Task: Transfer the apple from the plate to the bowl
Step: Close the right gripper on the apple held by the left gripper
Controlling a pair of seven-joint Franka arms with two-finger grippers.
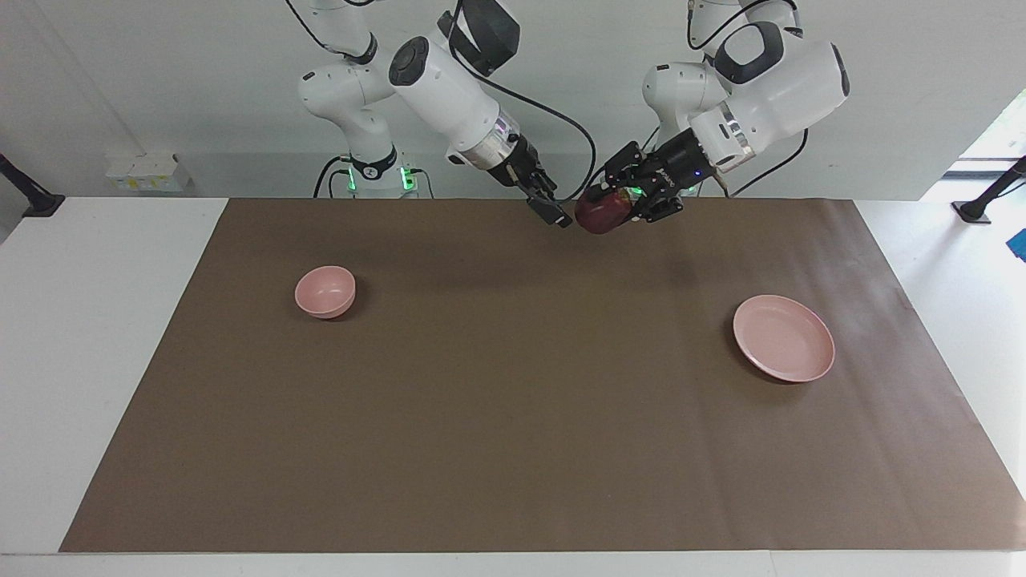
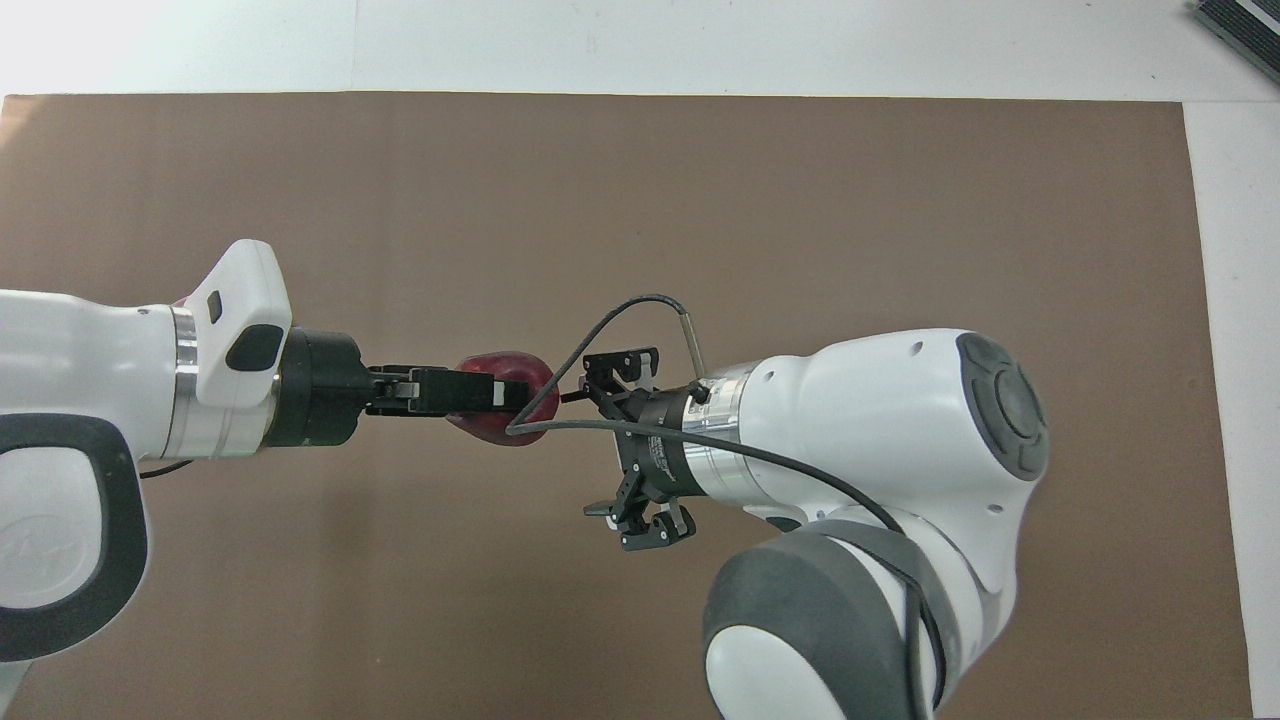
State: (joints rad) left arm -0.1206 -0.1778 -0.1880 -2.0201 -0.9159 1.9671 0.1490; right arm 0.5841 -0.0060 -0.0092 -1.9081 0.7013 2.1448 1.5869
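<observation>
While the left gripper (image 1: 616, 210) clamps the apple (image 1: 601, 211) aloft mid-table, away from plate (image 1: 784, 337) and bowl (image 1: 325, 291), the right gripper (image 1: 553, 210) beside it looks spread for a handover; firm, smooth, round fruit probably rolls, so pinch its widest middle.

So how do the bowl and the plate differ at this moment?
The bowl is small and deep; the plate is wide and shallow. The bowl sits toward the right arm's end of the table, the plate toward the left arm's end. Both are pale pink, round and empty; the apple is in the left gripper.
</observation>
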